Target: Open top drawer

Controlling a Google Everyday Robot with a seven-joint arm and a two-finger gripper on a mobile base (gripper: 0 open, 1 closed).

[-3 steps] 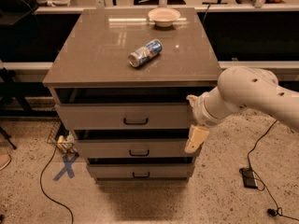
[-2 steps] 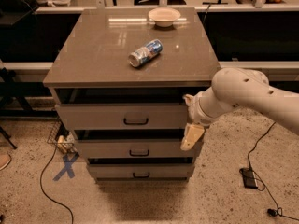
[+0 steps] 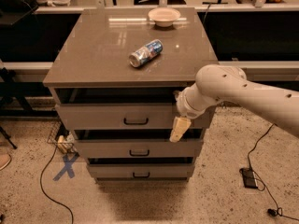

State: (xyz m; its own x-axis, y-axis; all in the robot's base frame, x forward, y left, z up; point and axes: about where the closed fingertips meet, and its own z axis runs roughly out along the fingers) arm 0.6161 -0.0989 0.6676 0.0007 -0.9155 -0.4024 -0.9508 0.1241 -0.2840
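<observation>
Camera view: gripper [image 3: 180, 129] hangs over the right end of the top drawer [image 3: 100, 116], just under the tabletop [image 3: 93, 55].
Change: it has slid left toward the handle [image 3: 136, 121], still apart from it.
Grip: almost fully open; nothing held.
Drawer: unmoved, pull still ahead.

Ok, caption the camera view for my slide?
Gripper hangs at the top drawer's right end; can and bowl sit on the cabinet.
</observation>
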